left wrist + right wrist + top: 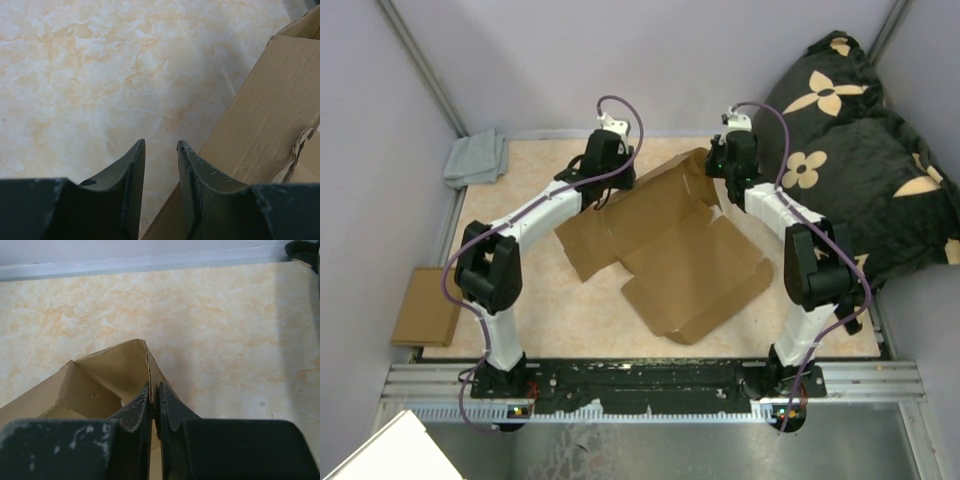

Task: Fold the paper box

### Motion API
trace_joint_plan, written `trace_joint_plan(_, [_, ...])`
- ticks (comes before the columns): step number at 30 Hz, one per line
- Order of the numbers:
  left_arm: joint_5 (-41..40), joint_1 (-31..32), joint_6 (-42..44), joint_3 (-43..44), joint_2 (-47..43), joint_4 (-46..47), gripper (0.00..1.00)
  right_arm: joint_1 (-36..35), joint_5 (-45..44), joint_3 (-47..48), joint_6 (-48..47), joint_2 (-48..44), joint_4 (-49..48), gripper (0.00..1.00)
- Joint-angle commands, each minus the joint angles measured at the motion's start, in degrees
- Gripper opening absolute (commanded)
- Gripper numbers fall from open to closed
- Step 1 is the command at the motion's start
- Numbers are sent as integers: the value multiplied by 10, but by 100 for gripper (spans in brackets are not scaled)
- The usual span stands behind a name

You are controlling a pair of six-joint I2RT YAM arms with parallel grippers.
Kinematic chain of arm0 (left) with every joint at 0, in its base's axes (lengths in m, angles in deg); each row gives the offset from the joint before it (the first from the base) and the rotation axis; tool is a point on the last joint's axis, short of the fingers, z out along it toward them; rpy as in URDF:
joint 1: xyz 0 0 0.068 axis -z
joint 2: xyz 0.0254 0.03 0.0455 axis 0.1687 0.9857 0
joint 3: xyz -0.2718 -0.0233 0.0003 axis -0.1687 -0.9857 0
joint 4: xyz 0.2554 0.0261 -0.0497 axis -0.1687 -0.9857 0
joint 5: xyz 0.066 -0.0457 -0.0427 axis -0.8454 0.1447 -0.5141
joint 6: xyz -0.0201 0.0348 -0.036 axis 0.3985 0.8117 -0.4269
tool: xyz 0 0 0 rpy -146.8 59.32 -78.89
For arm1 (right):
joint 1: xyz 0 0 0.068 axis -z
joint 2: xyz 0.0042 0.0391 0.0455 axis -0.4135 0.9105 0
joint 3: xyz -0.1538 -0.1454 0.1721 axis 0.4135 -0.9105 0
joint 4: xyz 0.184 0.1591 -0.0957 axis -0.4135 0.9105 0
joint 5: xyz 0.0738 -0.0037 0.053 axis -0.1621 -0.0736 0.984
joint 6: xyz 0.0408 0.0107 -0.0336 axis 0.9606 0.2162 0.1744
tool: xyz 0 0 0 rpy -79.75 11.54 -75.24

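The paper box (665, 250), plain brown die-cut cardboard, lies mostly unfolded in the middle of the table, with its far corner raised. My right gripper (718, 160) is shut on the raised far flap, the cardboard edge pinched between its fingers (155, 390). The flap (110, 375) stands up as a folded corner in the right wrist view. My left gripper (603, 170) is open and empty at the box's far left edge. In the left wrist view (161, 145) its fingers hover over the marbled table with the box panel (265, 125) just to the right.
A grey cloth (477, 158) lies at the far left corner. A smaller brown cardboard piece (425, 305) sits off the table's left edge. A black flowered cushion (865, 150) fills the right side. Walls close the back and sides.
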Motion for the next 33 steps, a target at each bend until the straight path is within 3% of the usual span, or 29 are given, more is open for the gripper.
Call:
trace_joint_plan(1, [3, 0, 6, 24, 15, -11, 39, 3, 8, 44, 23, 9, 19, 7])
trace_joint_plan(9, [16, -4, 3, 11, 10, -8, 38, 3, 28, 41, 45, 8, 40, 8])
trace_joint_plan(18, [43, -5, -10, -24, -17, 11, 38, 2, 45, -56, 63, -54, 21, 9])
trace_joint_plan(25, [34, -4, -4, -52, -45, 15, 37, -5, 25, -203, 60, -167, -91, 8])
trace_joint_plan(33, [29, -5, 46, -72, -107, 9, 49, -5, 44, -201, 23, -194, -73, 7])
